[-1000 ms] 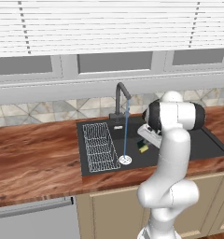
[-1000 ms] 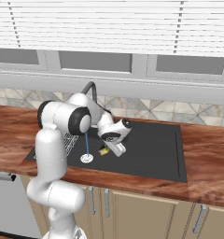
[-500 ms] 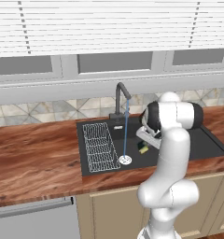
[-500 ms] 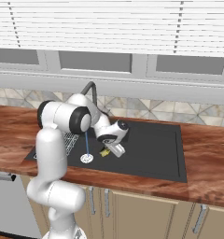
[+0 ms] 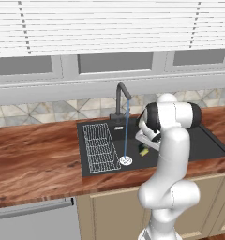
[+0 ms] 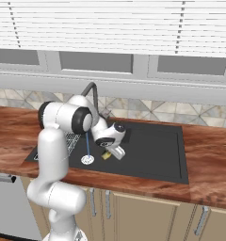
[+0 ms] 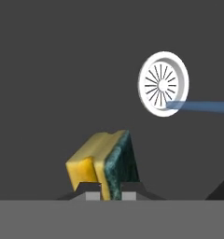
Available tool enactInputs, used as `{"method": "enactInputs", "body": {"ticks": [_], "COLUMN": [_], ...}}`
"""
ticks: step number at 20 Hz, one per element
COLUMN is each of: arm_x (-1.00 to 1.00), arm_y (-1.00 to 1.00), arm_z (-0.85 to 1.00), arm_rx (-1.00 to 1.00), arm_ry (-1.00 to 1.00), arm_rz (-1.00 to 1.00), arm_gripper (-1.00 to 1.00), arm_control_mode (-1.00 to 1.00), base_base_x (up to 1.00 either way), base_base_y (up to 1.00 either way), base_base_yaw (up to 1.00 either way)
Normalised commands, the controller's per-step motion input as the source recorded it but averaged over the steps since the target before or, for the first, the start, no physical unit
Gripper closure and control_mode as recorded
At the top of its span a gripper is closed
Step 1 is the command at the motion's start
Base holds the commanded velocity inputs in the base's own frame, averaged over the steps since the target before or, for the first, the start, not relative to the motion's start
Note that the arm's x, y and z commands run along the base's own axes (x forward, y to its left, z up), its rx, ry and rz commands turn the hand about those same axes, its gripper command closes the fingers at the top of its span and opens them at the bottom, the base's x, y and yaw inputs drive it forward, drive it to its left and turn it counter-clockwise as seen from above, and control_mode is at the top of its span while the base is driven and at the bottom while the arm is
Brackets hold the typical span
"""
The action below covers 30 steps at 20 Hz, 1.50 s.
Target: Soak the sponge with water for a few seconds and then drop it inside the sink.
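The gripper [image 7: 103, 192] pinches the sponge [image 7: 104, 165] between its two tips. The sponge is yellow on one side and dark green on the other. It hangs low over the black floor of the sink [image 5: 206, 140], just beside the water [image 5: 125, 131] and not under it. In the right base view the sponge [image 6: 106, 155] peeks out yellow under the white hand.

A little past the sponge is the round silver drain [image 7: 163, 84]. The thin blue water [image 7: 202, 107] lands right on it. The wire rack [image 5: 99, 147] lies in the sink on the far side of the drain. Behind it, at the back of the sink, stands the dark faucet [image 5: 120, 101].

Since a second ago, the hand has come down a bit and the sponge sits lower in the sink. The water keeps running the same way.

There is no writing to read anywhere.
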Motion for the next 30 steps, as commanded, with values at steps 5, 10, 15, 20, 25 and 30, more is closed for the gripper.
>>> {"method": "enactInputs", "body": {"ticks": [5, 10, 15, 20, 25, 30], "arm_x": [0.0, 0.0, 0.0, 0.04, 0.18, 0.0], "arm_y": [0.0, 0.0, 0.0, -0.01, -0.21, -0.19], "arm_z": [-0.13, -0.01, 0.0, 0.0, 0.26, 0.72], "arm_rx": [-0.07, -0.01, 0.0, 0.0, 0.0, 0.0], "arm_ry": [0.0, 0.0, 0.0, 0.0, 0.04, 0.0], "arm_rz": [0.0, 0.0, 0.0, 0.0, 0.04, 0.09], "arm_gripper": [1.0, 1.0, -1.0, -1.0, -1.0, -1.0], "arm_control_mode": [-1.0, -1.0, -1.0, -1.0, -1.0, -1.0], "base_base_x": [0.0, 0.0, 0.0, 0.0, 0.0, 0.0], "base_base_y": [0.0, 0.0, 0.0, 0.0, 0.0, 0.0], "base_base_yaw": [0.0, 0.0, 0.0, 0.0, 0.0, 0.0]}}
